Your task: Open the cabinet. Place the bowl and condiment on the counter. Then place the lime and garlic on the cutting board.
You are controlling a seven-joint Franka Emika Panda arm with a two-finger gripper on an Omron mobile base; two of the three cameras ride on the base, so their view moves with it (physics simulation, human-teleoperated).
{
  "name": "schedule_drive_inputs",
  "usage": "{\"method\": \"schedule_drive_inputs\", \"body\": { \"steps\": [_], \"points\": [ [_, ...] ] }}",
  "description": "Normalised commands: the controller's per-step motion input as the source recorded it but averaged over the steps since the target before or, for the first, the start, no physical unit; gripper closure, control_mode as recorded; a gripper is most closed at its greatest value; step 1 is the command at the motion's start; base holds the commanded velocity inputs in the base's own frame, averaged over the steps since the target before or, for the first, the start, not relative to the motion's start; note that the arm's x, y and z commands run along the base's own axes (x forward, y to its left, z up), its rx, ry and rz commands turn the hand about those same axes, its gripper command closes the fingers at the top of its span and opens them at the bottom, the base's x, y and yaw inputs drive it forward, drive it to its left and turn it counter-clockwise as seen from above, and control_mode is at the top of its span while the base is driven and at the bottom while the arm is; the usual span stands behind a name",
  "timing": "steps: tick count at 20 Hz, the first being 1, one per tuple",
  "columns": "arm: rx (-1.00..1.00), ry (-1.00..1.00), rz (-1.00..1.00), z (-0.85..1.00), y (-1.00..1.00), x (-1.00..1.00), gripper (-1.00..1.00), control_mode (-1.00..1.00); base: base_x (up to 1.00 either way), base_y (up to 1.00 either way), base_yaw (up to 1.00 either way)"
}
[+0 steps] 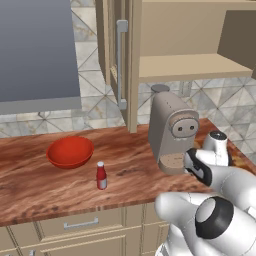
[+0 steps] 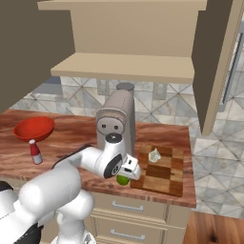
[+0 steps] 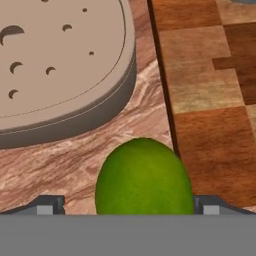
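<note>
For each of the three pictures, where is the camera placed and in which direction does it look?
Left base view: behind the arm's left, looking forward and down at the counter, bowl, condiment and open cabinet; white arm at lower right.
Right base view: behind the arm's right, looking at the cutting board with garlic; arm at lower left.
Hand view: on the hand, looking down along the open pincer at the lime.
Both base views share the bowl, condiment and coffee machine.

place: kitchen | cues: wood counter [image 1: 45, 180], wall cabinet [image 1: 190, 35], coffee machine [image 1: 172, 131]
</note>
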Motion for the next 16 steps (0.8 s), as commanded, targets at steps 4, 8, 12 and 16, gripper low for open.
{"method": "schedule_drive_inputs", "body": {
  "steps": [4,8,12,16],
  "points": [
    [0.0,0.01,-0.01,-0.15,-0.04,0.01,-1.0,-1.0,0.0,0.0,0.0],
    [0.0,0.03,-0.02,-0.15,-0.01,0.0,-1.0,-1.0,0.0,0.0,0.0],
    [-0.01,0.03,-0.04,-0.14,0.0,0.0,-1.0,-1.0,0.0,0.0,0.0],
    [-0.02,0.05,-0.06,-0.19,0.0,0.0,-1.0,-1.0,0.0,0.0,0.0]
  ]
}}
